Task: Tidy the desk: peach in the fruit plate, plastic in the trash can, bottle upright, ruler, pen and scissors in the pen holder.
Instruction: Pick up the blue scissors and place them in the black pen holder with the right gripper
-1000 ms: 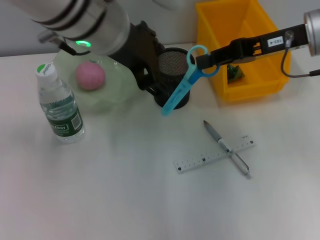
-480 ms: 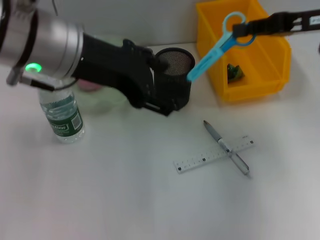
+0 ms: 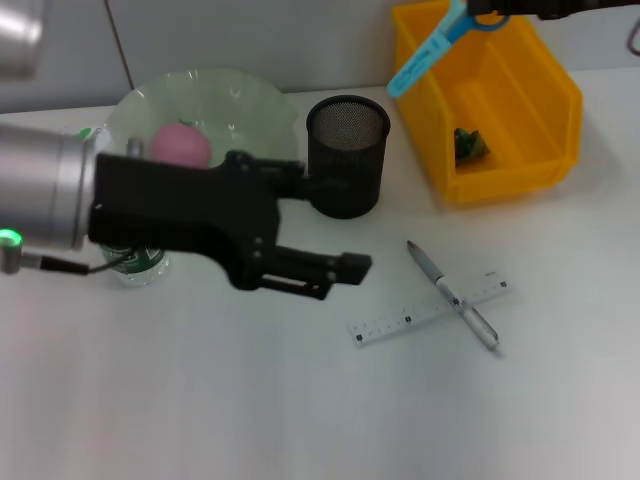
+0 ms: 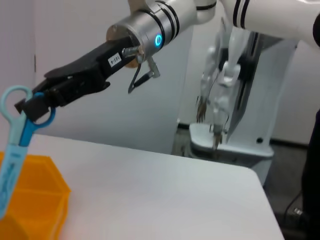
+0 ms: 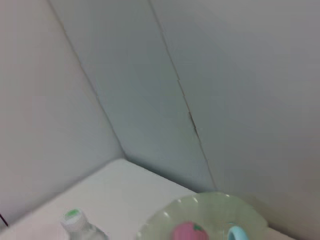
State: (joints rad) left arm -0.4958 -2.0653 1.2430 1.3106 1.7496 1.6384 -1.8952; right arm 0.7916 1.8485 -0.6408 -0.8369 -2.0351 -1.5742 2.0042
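The scissors (image 3: 432, 45) hang clamped in the right gripper (image 3: 490, 12), high above the yellow bin (image 3: 560, 95). To its left and lower stands the mesh pen holder (image 3: 346, 170), then the left gripper (image 3: 345, 225), fingers parted, empty. Next, I think, carry them over the holder and lower.

The pen holder (image 3: 346, 168) stood at the far middle of the desk (image 3: 300, 420), with the fruit plate (image 3: 215, 100) to its left and the trash can (image 3: 500, 100) to its right. The peach (image 3: 181, 143) lay in the plate, and a scrap of plastic (image 3: 468, 144) sat inside the can. The bottle (image 3: 130, 262) stood upright near the plate, at the left. Nearer and to the right, the pen (image 3: 450, 293) lay crossed over the ruler (image 3: 425, 312). The scissors (image 3: 432, 42) hung above the can's far left corner, held up by the right gripper (image 3: 490, 12). The left gripper (image 3: 335, 225) reached across the middle, between the bottle and the pen holder.
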